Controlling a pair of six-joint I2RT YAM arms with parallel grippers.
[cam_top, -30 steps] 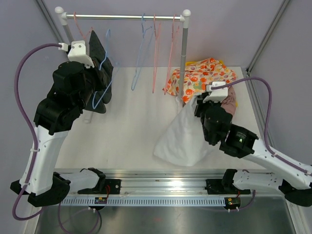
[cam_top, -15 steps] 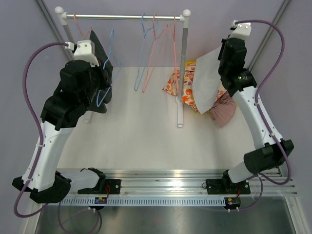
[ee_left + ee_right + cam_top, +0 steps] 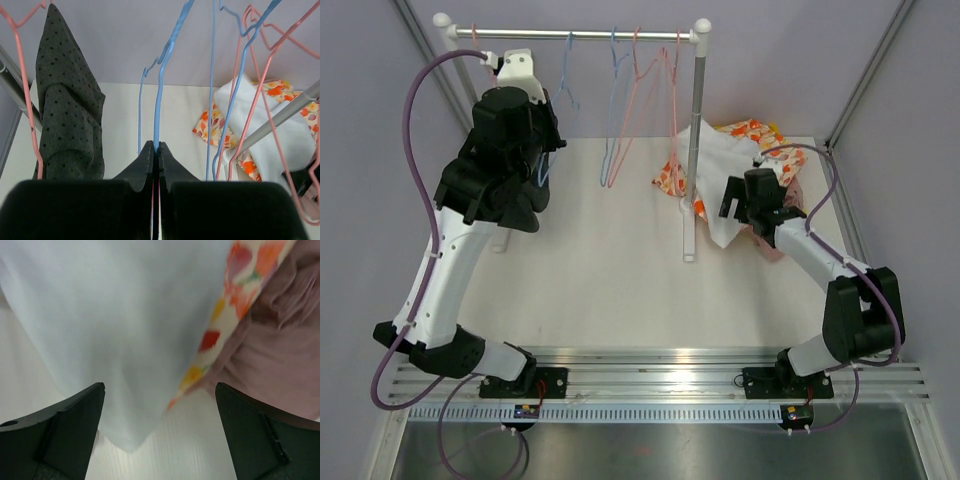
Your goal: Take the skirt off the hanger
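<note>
Pale lilac walls are closing in a white bench [image 3: 610,280], and a clothes rail [image 3: 580,35] is standing along its far edge. Toward the left end of the rail, a dark dotted skirt [image 3: 67,110] is hanging in a limp fold over a pink hanger [image 3: 27,95]. It is the only garment on a hanger, so I am judging it to be the piece you are meant to free.

Just right of the skirt along the rail, your left gripper [image 3: 155,147] is pressing its jaws together on the wire of a bare blue hanger [image 3: 159,100]. It is holding wire, not cloth.

Past the right post of the rail, a white garment [image 3: 720,175] is lying on a heap with a flowered cloth [image 3: 760,130] and a mauve one [image 3: 280,350]. Your right gripper [image 3: 159,390] is hovering just over the white garment with its fingers spread wide, gripping nothing.

The skirt is looking soft, light and floppy, so it will probably sag and slide rather than keep its shape. The thin hanger will likely swing on the rail when you tug.

I would be taking a thick pinch of the fold near the top, close to the wire. Lift the cloth up and off so it is not dragging and snagging.
</note>
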